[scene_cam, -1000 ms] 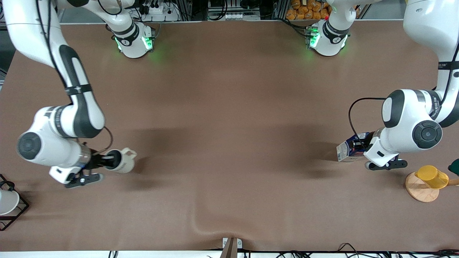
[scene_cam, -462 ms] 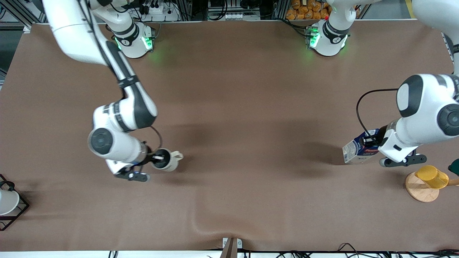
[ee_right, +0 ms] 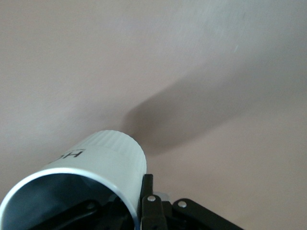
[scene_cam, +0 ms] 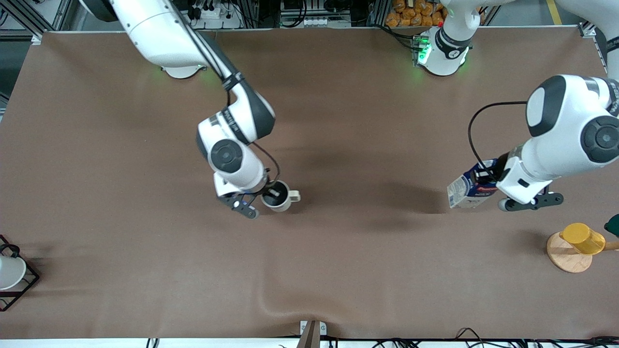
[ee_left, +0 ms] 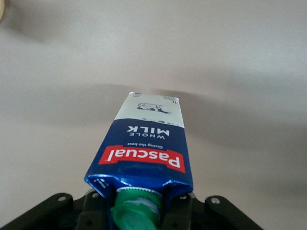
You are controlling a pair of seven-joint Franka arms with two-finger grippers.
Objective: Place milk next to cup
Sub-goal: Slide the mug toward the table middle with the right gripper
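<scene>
Blue milk (scene_cam: 466,192) clamped in left tool (scene_cam: 486,180); cup (scene_cam: 279,196) clamped in right tool (scene_cam: 272,192).

Place: robot lab
Signs: two arm bases (scene_cam: 441,53) bolted at twelve o'clock, power strips (scene_cam: 309,21), cables (scene_cam: 474,333), brown table cover (scene_cam: 338,266)

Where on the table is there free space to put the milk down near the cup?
The brown table is bare between the cup, held in the right gripper, and the milk, held in the left gripper. The strip nearer the front camera is also free. Crowded: the yellow cup on its wooden disc, and the wire rack.
</scene>
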